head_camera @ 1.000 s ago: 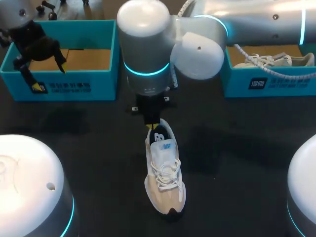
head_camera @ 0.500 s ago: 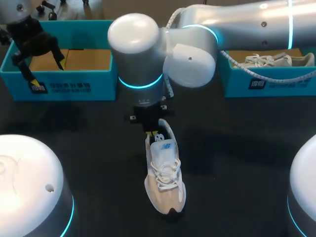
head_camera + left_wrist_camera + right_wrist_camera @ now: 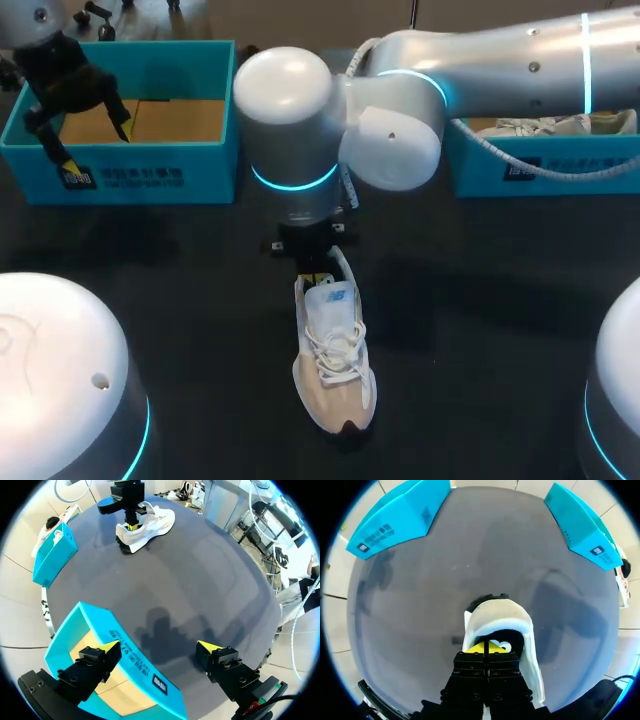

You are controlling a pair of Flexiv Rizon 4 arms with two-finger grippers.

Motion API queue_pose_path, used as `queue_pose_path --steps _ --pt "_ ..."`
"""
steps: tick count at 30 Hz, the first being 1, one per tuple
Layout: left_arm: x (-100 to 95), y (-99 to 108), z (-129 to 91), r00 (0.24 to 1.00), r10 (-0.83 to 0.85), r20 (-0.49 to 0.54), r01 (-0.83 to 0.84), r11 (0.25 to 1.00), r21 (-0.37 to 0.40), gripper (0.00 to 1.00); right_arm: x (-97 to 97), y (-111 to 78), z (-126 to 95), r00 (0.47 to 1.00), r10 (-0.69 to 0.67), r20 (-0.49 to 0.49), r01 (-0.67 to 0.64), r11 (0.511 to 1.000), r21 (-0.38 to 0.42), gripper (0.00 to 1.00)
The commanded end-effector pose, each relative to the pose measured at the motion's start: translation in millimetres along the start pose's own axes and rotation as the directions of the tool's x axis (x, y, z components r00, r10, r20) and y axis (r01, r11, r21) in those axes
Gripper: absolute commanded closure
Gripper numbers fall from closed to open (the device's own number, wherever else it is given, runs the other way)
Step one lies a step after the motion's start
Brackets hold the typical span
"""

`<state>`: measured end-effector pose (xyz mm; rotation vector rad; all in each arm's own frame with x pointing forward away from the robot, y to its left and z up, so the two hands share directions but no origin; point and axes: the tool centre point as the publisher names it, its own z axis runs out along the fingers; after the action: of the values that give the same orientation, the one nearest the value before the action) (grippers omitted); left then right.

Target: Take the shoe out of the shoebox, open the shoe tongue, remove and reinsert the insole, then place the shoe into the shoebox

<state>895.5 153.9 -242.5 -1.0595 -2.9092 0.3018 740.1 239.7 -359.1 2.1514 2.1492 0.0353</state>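
Mesh and suede-like panels make up the shoe (image 3: pixel 335 380), a low trainer with a white upper, a beige toe, a small dark toe bumper and loosely looped white laces. It lies out on the dark, matte surface (image 3: pixel 480 300), between the two boxes and well clear of both, with its toe towards the near edge.

The right arm's glossy rounded joints reach past the middle from the right. The right claw (image 3: pixel 487 646) stands straight down over the heel end. Its yellow tips are pressed together inside the dark oval of the shoe's opening, just behind the padded white collar. I cannot make out whether anything thin is pinched between them.

The left claw (image 3: pixel 157 650) hangs at the far left corner with its black, blocky fingers spread wide and nothing between them. One finger is above the open shoebox (image 3: pixel 150 175), the other above the surface in front of it. That box is smooth teal card with a plain brown cardboard floor and straight walls.

A second teal shoebox (image 3: pixel 560 165) sits at the far right, partly under the right arm. It holds another pale laced shoe (image 3: pixel 540 125).
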Motion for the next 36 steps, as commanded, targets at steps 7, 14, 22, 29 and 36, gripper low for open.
queue_pose_path --steps 7,14,22,29,36 --pt "0.2 0 0 1.000 0.001 -0.001 -0.001 1.000 -0.002 0.00 -7.5 -0.1 -13 1.000 -0.005 0.029 0.007 0.999 -0.040 1.00" --pt "0.2 0 0 1.000 0.001 -0.001 -0.001 1.000 -0.002 0.00 -11.3 3.4 -14 0.997 0.001 0.081 0.002 0.999 -0.039 1.00" --pt "0.2 0 0 1.000 0.001 -0.001 -0.001 1.000 -0.002 0.00 -23.4 6.4 3 0.995 0.008 0.100 -0.006 1.000 -0.014 1.00" --pt "0.2 0 0 1.000 0.001 -0.001 -0.001 1.000 -0.002 0.00 -23.8 5.9 22 0.996 0.020 0.085 -0.022 0.999 0.025 1.00" --pt "0.2 0 0 1.000 0.001 -0.001 -0.001 1.000 -0.002 0.00 -22.8 -2.2 8 0.992 0.026 0.124 -0.026 1.000 0.005 1.00"
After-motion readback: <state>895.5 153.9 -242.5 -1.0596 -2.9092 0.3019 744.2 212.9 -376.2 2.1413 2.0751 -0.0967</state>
